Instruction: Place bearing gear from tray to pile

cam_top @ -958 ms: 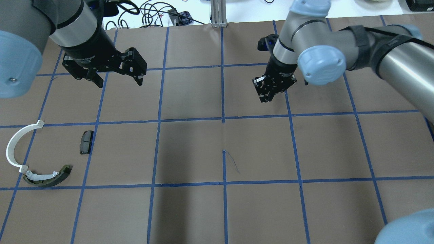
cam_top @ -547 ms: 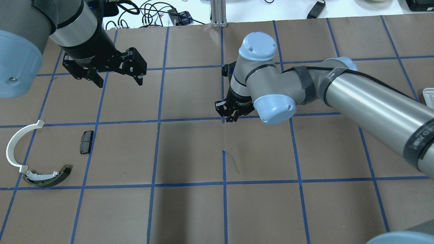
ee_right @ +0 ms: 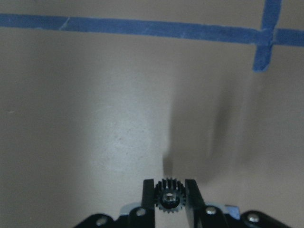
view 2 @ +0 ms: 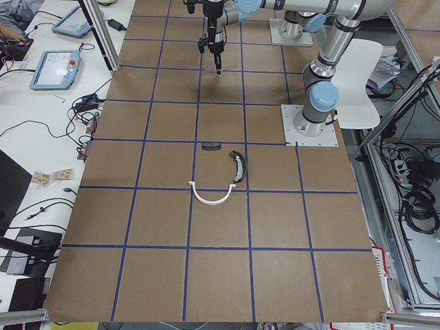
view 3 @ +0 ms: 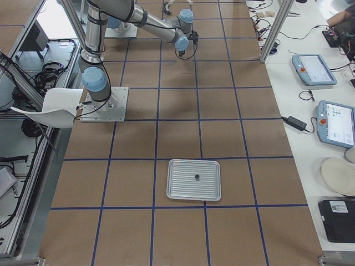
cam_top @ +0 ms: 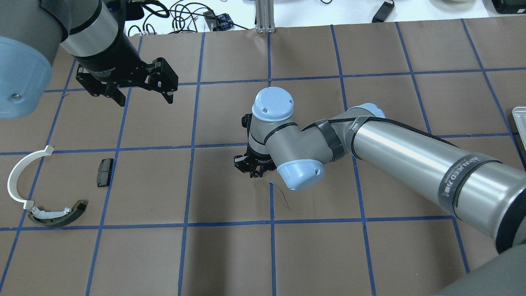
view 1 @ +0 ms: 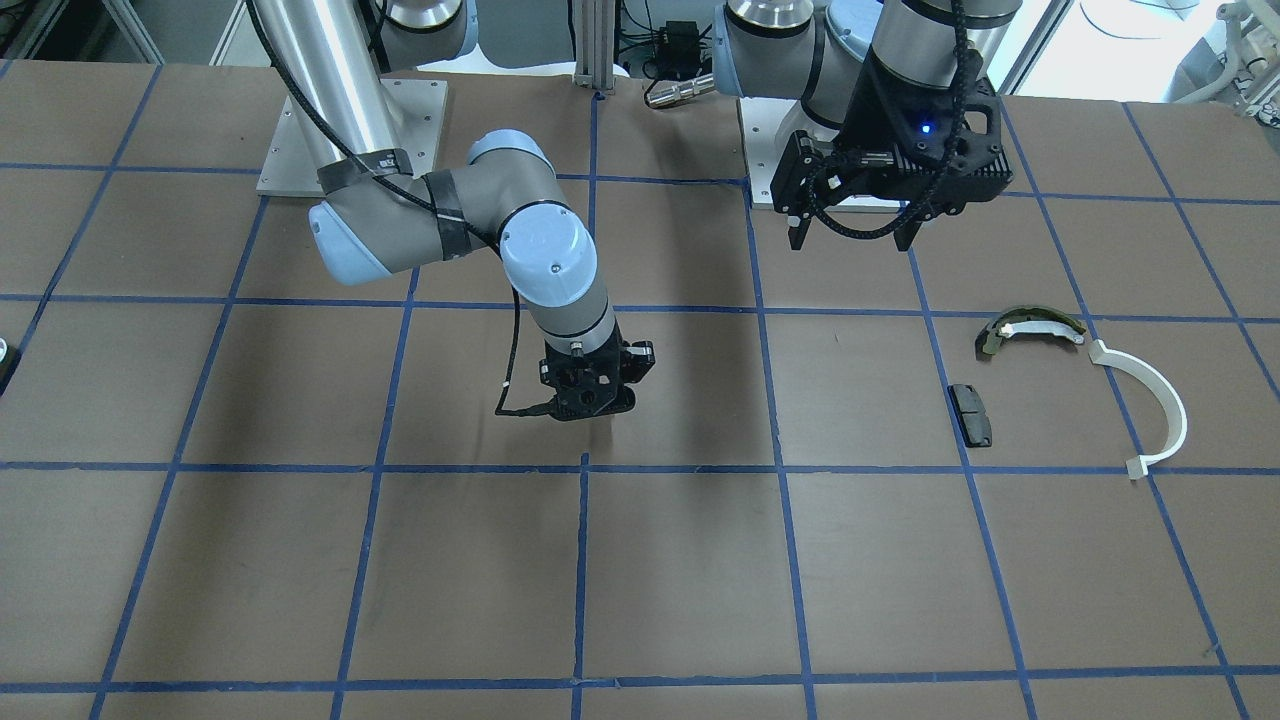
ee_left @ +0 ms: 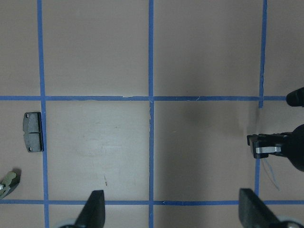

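My right gripper (ee_right: 169, 190) is shut on a small black toothed bearing gear (ee_right: 169, 199) and holds it just above the brown table. In the overhead view the right gripper (cam_top: 254, 172) is near the table's middle, far right of the pile. The pile is a white curved arc (cam_top: 18, 176), a dark olive brake shoe (cam_top: 61, 216) and a small black pad (cam_top: 104, 172) at the left edge. My left gripper (cam_top: 141, 98) is open and empty, hanging above the table behind the pile. The metal tray (view 3: 177, 188) lies far off at the right end.
A small dark part (view 3: 197, 177) lies on the tray. The tray's corner (cam_top: 520, 123) shows at the overhead view's right edge. Blue tape lines grid the table. Cables and tablets lie beyond the far edge. The left wrist view shows the pad (ee_left: 32, 131) and the right gripper (ee_left: 266, 145).
My right arm has swung left and toward the near side, from the far right squares to the table's middle, gripper shut. My left arm has not moved.
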Controlling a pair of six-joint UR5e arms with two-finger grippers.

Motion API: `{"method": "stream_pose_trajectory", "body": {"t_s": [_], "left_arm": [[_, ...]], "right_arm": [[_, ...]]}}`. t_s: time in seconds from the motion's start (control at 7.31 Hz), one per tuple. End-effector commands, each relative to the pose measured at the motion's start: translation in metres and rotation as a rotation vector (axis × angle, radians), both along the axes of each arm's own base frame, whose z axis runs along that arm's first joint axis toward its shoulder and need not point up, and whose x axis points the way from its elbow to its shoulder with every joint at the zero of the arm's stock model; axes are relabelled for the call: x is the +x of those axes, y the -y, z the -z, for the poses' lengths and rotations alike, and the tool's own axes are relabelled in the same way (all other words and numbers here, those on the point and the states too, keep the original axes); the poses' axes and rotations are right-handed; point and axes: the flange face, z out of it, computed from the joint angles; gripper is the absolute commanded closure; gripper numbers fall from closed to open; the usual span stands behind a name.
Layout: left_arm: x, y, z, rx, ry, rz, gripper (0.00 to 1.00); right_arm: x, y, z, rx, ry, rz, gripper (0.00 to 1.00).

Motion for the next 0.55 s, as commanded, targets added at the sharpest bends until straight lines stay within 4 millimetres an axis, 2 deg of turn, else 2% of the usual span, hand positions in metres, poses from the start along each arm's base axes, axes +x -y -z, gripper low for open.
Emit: {"method": "stream_pose_trajectory", "body": {"t_s": [0.0,0.14,0.27,0.41], "left_arm": [[0.0,0.002,0.002,0.005,-0.002,0.0,0.0],[0.0,0.002,0.002,0.005,-0.002,0.0,0.0],[0.0,0.002,0.002,0.005,-0.002,-0.001,0.0],[0.0,0.002,0.002,0.005,-0.002,0.0,0.0]], "right_arm": [[0.008,-0.001,-0.003,-0.048,0.012,0.001,0.0],[0.008,0.007,-0.011,-0.08,0.019,0.003,0.0],[-0.012,0.028,-0.025,-0.108,0.012,0.03,0.0],[-0.045,0.056,-0.043,-0.135,-0.005,0.073,0.0]]}}
